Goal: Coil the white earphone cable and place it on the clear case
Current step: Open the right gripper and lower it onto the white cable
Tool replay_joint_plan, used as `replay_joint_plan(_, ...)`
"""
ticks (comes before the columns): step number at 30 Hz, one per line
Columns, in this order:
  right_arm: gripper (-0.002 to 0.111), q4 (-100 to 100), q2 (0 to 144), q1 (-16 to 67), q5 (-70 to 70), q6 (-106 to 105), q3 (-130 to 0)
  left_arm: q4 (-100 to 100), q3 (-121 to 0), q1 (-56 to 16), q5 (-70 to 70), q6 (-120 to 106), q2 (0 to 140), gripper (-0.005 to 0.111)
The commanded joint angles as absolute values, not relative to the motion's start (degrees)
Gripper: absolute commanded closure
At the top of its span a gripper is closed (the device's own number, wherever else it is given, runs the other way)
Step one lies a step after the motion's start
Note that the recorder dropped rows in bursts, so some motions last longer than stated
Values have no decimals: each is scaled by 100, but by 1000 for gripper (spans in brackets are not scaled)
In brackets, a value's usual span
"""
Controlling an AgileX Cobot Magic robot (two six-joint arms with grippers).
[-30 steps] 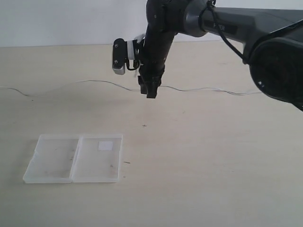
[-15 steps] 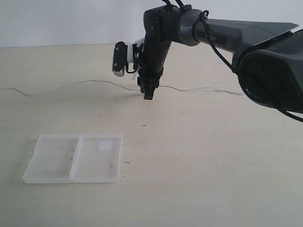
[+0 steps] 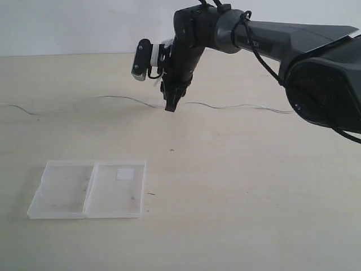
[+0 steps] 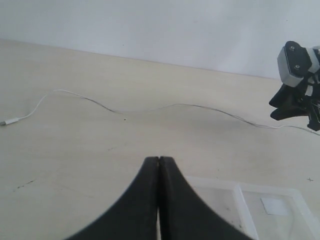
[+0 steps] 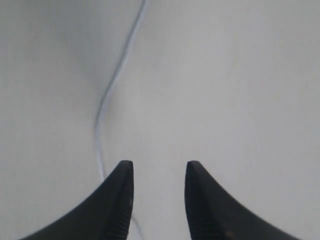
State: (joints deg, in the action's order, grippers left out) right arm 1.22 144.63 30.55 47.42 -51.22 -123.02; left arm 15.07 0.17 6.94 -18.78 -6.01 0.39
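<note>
The white earphone cable (image 3: 121,97) lies stretched out in a wavy line across the far part of the table. My right gripper (image 3: 169,107) reaches in from the right and points down right at the cable's middle. In the right wrist view this gripper (image 5: 159,167) is open; the cable (image 5: 106,97) runs up to one finger and passes under it, gripped by nothing. The clear case (image 3: 62,192) lies open and flat at the near left, well apart from the cable. My left gripper (image 4: 159,159) is shut and empty, hovering near the case (image 4: 220,192), with the cable (image 4: 175,105) beyond it.
The pale wooden table (image 3: 254,186) stretches around the case. A white wall (image 3: 67,22) bounds its far edge. The cable's plug end (image 4: 10,121) lies at the far left. The right arm's wrist camera (image 4: 296,64) shows in the left wrist view.
The right gripper has shifted a little left and back, tilting, so its tips now sit at the cable line. The cable, the case and the left gripper have stayed put.
</note>
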Motion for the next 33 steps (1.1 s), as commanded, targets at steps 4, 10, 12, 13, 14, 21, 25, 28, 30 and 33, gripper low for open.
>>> replay_joint_plan(4,74,139,14591,3035,4360,-4901,-12343,1557,0,706,-1808,-570,0,107)
replay_joint_plan(10,74,139,14669,3035,4740,-4811,-12343,1557,0,706,-1808,-570,0,107)
replay_joint_plan(12,74,139,14669,3035,5059,-4825,-12343,1557,0,706,-1808,-570,0,107)
replay_joint_plan(13,74,139,14669,3035,5175,-4825,-12343,1557,0,706,-1808,-570,0,107)
replay_joint_plan(14,74,188,14669,3035,5430,-4943,-12343,1557,0,706,-1808,-570,0,107)
replay_joint_plan(21,74,866,14546,3059,6115,-5270,-12343,1557,0,706,-1808,-570,0,107)
replay_joint_plan(25,74,449,14322,3059,5654,-5322,-12368,1557,0,706,-1808,-570,0,107)
replay_joint_plan(28,74,57,14230,3059,5056,-4848,-12368,1557,0,706,-1808,-570,0,107)
replay_joint_plan(30,74,-83,14180,3059,4949,-4656,-12368,1557,0,706,-1808,-570,0,107)
replay_joint_plan(33,74,-96,14145,3059,5349,-4633,-12368,1557,0,706,-1808,-570,0,107)
